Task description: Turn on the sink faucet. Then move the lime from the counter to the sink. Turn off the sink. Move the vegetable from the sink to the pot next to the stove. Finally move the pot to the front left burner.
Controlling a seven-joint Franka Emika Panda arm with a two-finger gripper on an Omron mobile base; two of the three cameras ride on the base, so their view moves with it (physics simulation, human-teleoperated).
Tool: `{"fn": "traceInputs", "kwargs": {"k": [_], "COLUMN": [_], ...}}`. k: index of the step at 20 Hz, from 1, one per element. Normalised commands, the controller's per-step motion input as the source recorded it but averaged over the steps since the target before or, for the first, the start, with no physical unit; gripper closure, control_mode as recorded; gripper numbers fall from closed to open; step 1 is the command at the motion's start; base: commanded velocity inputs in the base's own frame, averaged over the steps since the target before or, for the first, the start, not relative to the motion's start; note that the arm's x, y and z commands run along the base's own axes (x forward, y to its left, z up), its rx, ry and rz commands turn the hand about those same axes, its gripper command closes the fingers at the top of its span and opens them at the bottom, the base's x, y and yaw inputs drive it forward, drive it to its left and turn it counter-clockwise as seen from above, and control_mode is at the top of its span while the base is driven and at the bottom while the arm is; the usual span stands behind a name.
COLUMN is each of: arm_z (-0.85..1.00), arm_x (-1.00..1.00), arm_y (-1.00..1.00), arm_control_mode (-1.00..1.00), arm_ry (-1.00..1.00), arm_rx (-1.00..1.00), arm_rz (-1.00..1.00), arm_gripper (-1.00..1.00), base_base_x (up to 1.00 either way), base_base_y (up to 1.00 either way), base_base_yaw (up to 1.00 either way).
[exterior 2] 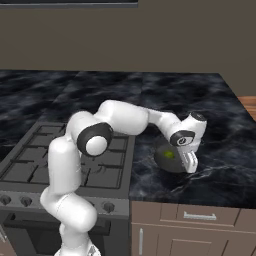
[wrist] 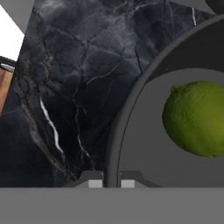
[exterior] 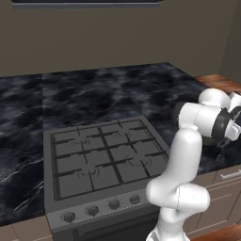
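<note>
Claw tips: bottom centre of hand view, pinched narrow astride the pot's rim, one tip inside the wall, one outside. Looks like a rim grip, prob. because the pot has no handle in sight.
Pot: grey rim arcs from bottom centre to upper right of hand view; in right base view it sits right of centre on the worktop, just beside the stove's right edge.
Lime: right side of hand view, resting on the pot floor, apart from the wall. So veg-to-pot step reads as done.
Worktop: black marble w/ pale veins, left and top of hand view; carries the pot.
Arm: in right base view reaches from lower left out to the right, wrist bent down so the claw meets the rim from above.
Stove: centre of left base view, grates bare, knobs along the front.
Front left burner: lower left of the grate, nothing on it.
Stage: judged last step, pot gripped, not yet lifted.
Risk: thin one-sided rim hold; pot may tilt, lime could roll.
</note>
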Motion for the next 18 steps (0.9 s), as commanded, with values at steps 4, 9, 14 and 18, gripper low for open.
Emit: {"fn": "traceInputs", "kwargs": {"k": [4,9,14,18], "arm_z": [0.40,0.34,0.38,0.38], "arm_x": [0.00,0.10,0.10,0.12], "arm_y": [0.67,0.93,1.00,1.00], "arm_control_mode": [-1.00,-1.00,-1.00,-1.00], "arm_ry": [-0.17,-0.06,-0.01,0.00], "arm_rx": [-0.02,-0.05,-0.09,-0.12], "arm_rz": [0.02,0.12,0.19,0.22], "arm_gripper": [1.00,1.00,1.00,1.00], "base_base_x": [0.00,0.00,0.00,0.00], "base_base_y": [0.00,0.00,0.00,0.00], "base_base_yaw": [0.00,0.00,0.00,0.00]}}
